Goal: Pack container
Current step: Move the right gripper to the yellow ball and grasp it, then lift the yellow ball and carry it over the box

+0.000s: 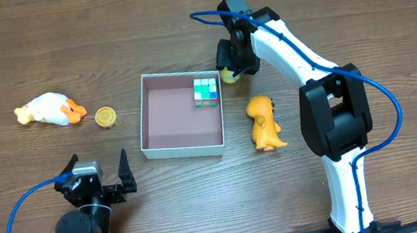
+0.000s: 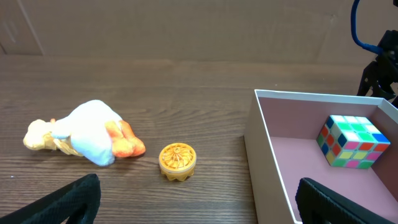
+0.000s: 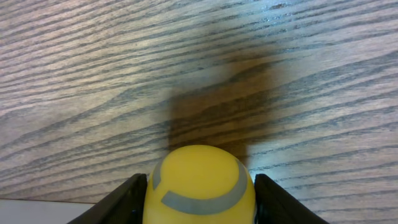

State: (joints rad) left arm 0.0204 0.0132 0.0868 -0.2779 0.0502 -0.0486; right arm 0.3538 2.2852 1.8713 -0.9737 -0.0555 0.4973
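While on toy (image 3: 199,180), claw (image 1: 227,70) nr container (image 1: 183,150).

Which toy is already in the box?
The cube, in the box's corner. Duck, disc and orange figure lie on the table; a yellow toy sits in the right tool.

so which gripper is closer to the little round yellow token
Left. The left gripper is open just short of the token; the right gripper, across the container, grips a yellow toy.
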